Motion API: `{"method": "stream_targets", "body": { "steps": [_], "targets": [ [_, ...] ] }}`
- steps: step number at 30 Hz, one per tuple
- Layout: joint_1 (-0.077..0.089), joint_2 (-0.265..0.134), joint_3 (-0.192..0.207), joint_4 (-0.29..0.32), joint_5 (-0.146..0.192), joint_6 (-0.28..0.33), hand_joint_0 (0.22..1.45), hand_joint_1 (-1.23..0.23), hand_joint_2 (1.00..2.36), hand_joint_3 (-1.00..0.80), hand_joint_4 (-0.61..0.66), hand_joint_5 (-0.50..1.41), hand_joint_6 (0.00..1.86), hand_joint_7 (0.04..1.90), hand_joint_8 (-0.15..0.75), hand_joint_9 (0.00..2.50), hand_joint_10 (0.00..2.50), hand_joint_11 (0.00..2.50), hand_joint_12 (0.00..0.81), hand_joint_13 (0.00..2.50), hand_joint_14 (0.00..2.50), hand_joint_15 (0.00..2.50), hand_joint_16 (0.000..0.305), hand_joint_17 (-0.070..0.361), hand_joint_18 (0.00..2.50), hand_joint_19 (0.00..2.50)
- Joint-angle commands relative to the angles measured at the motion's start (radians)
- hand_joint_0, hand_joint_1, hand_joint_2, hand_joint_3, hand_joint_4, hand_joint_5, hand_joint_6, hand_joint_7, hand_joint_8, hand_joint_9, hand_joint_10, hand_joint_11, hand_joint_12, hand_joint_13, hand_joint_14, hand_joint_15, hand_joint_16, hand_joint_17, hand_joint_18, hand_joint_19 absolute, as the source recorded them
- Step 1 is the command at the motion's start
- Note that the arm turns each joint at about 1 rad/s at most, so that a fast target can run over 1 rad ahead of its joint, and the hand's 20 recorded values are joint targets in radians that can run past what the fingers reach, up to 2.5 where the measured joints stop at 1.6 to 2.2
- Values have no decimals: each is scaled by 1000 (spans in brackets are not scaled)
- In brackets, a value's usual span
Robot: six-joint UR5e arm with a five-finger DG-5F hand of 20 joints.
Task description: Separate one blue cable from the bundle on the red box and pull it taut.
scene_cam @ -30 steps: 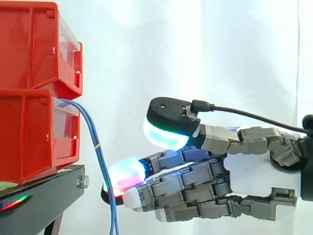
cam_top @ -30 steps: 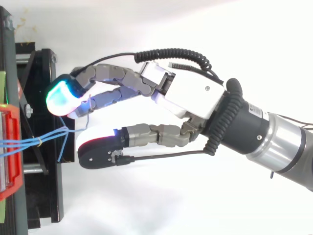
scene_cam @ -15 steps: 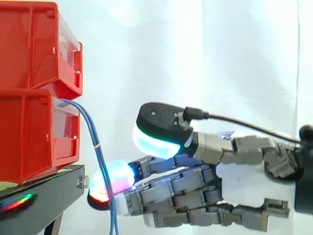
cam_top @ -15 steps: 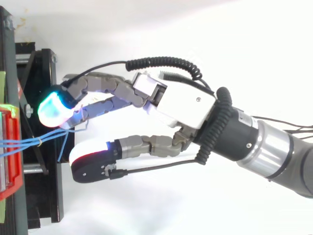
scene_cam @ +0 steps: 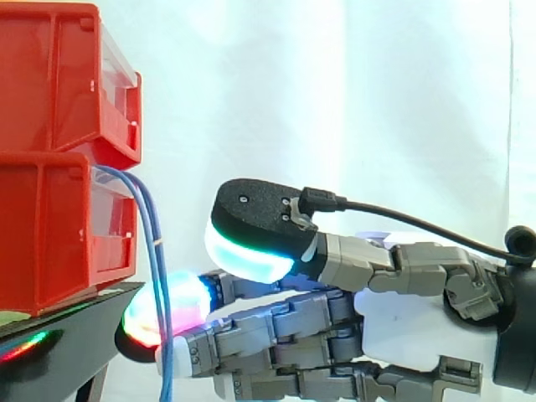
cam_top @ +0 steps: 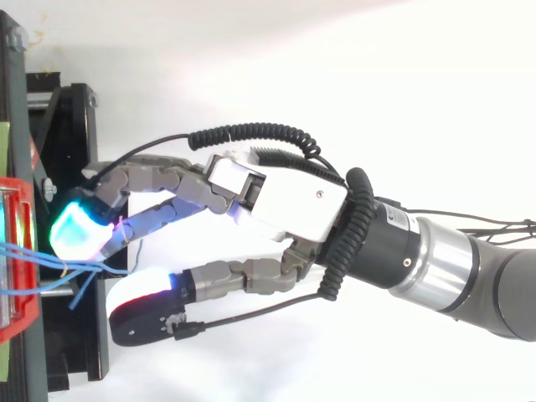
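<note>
"Side view, starting at the left: we see two red bins (scene_cam: 59,151) stacked on the black stand (scene_cam: 75,335). The blue cables (scene_cam: 157,243) come out of the front of the lower bin and hang down past the stand's edge."

"We agree. Just there the cables cross in front of the glowing fingertips (scene_cam: 180,301) of the hand (scene_cam: 402,322), which reaches in level from the right. The thumb (scene_cam: 251,239) sits above the fingers, with a gap between them."

"Looking at the top view, we get the same layout. The blue cables (cam_top: 42,270) run rightward out of the red bins (cam_top: 12,322), bunched together. They pass right by the cyan fingertip and into the gap between the fingers and the thumb (cam_top: 142,301)."

"So we call the hand (cam_top: 293,197) partly open, with its fingers curved, the thumb held apart and nothing pinched. We cannot tell whether the fingertip presses on the cables or merely lies against them. One loose end droops just left of the thumb, over the black stand (cam_top: 75,352)."
</note>
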Motion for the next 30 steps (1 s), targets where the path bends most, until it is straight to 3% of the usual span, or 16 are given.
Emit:
{"method": "stream_targets", "body": {
  "steps": [1, 3, 5, 7, 12, 20, 30],
  "targets": [
    [1, 0, 7, 9, -3, 2, 563, -678, 1012, -326, 139, -52, 501, 1202, 208, 732, 8, 225, 263, 255, 7, 122, 36, 82, 0, 288],
    [-1, 1, 16, 5, -6, 2, 565, -681, 1012, -317, 107, -52, 519, 1233, 207, 740, 8, 232, 264, 263, 5, 126, 36, 82, 0, 290],
    [-1, 0, 25, -9, -15, 2, 566, -682, 1013, -310, 87, -66, 577, 1140, 207, 745, 9, 246, 265, 269, 5, 122, 37, 82, 0, 291],
    [-1, 0, 28, -17, -20, 5, 568, -685, 1013, -291, 82, -94, 709, 892, 211, 748, 9, 262, 266, 278, 5, 139, 37, 82, 0, 299],
    [-1, 1, 30, -24, -21, 36, 571, -707, 1015, -232, 89, -125, 823, 751, 226, 747, 10, 295, 273, 294, 6, 152, 37, 84, 2, 300],
    [1, 1, 31, -43, -21, 80, 577, -717, 1017, -192, 114, -130, 886, 704, 234, 766, 11, 336, 282, 342, 7, 181, 39, 88, 64, 323],
    [1, 3, 38, -43, -21, 85, 579, -762, 1014, -303, 133, -118, 904, 712, 235, 822, 12, 353, 291, 419, 9, 231, 40, 90, 150, 361]
  ]
}}
